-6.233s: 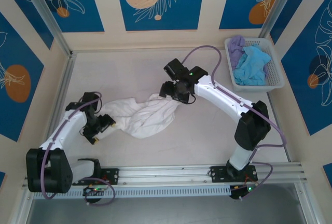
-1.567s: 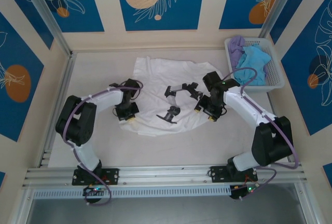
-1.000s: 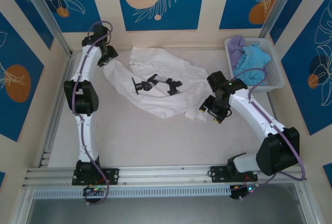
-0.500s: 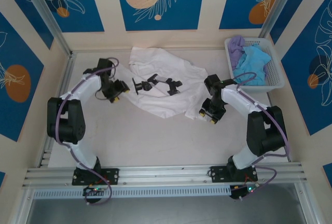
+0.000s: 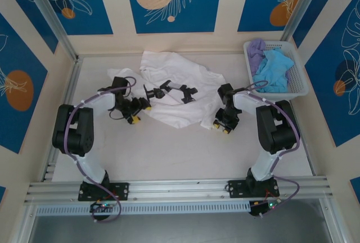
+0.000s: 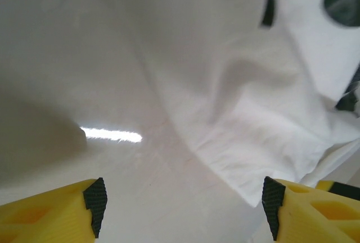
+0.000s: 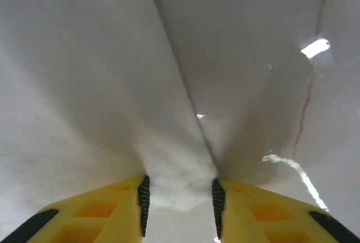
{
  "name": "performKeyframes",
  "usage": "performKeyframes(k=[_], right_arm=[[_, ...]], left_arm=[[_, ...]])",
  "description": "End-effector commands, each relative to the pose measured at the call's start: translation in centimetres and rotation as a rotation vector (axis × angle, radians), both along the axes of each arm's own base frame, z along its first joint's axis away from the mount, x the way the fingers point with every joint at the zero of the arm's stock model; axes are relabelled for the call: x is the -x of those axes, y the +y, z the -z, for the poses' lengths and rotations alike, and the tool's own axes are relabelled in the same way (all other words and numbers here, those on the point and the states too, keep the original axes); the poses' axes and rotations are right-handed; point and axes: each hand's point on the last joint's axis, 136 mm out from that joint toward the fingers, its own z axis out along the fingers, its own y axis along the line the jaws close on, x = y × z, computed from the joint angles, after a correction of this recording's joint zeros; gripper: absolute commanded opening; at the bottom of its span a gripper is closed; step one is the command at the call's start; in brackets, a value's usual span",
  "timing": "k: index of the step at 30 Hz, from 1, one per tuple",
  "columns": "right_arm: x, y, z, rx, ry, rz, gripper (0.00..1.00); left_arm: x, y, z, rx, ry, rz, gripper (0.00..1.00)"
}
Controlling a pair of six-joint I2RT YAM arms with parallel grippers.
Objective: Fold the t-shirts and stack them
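Top view: bright, even overhead light and sharp throughout, with only short soft shadows on the worktop [image 5: 185,147]. Left wrist: soft focus. The white t-shirt [image 6: 253,113] is nearly blown out, there's one glare streak left of centre, a dim shadow at the left edge and dark blurs top right. Right wrist: too close, so cloth folds are smeared and low contrast, with specular glints on the right.

Near half of the table [image 5: 180,153] lies bare; white t-shirt [image 5: 185,111] and basket [image 5: 279,94] crowd the far side.

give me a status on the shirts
Left hand open beside white shirt. Right hand closing on its edge. Shirt rumpled, unfolded. Blue shirt, lavender shirt in basket.
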Motion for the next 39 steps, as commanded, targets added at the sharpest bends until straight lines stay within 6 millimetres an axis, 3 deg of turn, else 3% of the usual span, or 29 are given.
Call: performKeyframes(k=[1, 7, 13, 15, 17, 19, 21, 25, 28, 31, 34, 36, 37, 39], right_arm=[[0.3, -0.5, 1.1, 0.033, 0.022, -0.002, 0.29], [0.6, -0.8, 0.2, 0.065, 0.029, 0.018, 0.08], [2.1, -0.3, -5.0, 0.118, -0.017, -0.034, 0.00], [3.0, -0.5, -6.6, 0.129, -0.015, -0.039, 0.00], [3.5, -0.6, -8.3, 0.117, -0.040, -0.038, 0.00], [3.5, -0.2, -10.0, 0.068, -0.092, -0.040, 0.00], [3.2, 0.2, -11.7, 0.009, -0.148, -0.045, 0.00], [2.8, 0.0, -14.6, -0.070, -0.227, -0.025, 0.00], [2.0, 0.0, -15.4, -0.125, -0.258, -0.010, 0.00], [1.4, -0.8, -15.3, -0.116, -0.259, 0.008, 0.00], [1.8, -2.8, -14.4, -0.057, -0.213, 0.088, 0.00], [2.2, -3.6, -13.8, -0.054, -0.182, 0.140, 0.00], [2.3, -4.0, -13.5, -0.055, -0.172, 0.154, 0.00], [2.4, -4.7, -13.0, -0.047, -0.160, 0.176, 0.00]], left_arm=[[-1.6, -0.7, -0.3, 0.002, -0.017, 0.031, 0.73], [-1.7, -1.1, 1.0, -0.072, -0.011, 0.041, 0.64], [-1.0, -1.1, 3.6, -0.179, 0.013, 0.051, 0.46], [-0.9, -0.9, 4.4, -0.200, 0.031, 0.063, 0.37], [-1.1, -0.6, 4.7, -0.226, 0.044, 0.065, 0.16], [-1.8, -0.5, 3.7, -0.242, 0.032, 0.072, 0.00], [-1.8, 0.4, 1.5, -0.298, 0.026, 0.082, 0.00], [-2.8, 2.4, -5.6, -0.443, -0.077, 0.102, 0.00], [-4.3, 1.9, -8.5, -0.510, -0.123, 0.142, 0.00], [-7.0, -1.0, -8.8, -0.523, -0.141, 0.177, 0.03], [-9.9, -5.2, -6.9, -0.517, -0.119, 0.229, 0.26], [-11.4, -7.7, -5.5, -0.514, -0.099, 0.262, 0.52], [-12.0, -8.7, -4.6, -0.510, -0.095, 0.275, 0.59], [-12.8, -9.9, -4.2, -0.479, -0.106, 0.257, 0.62]])
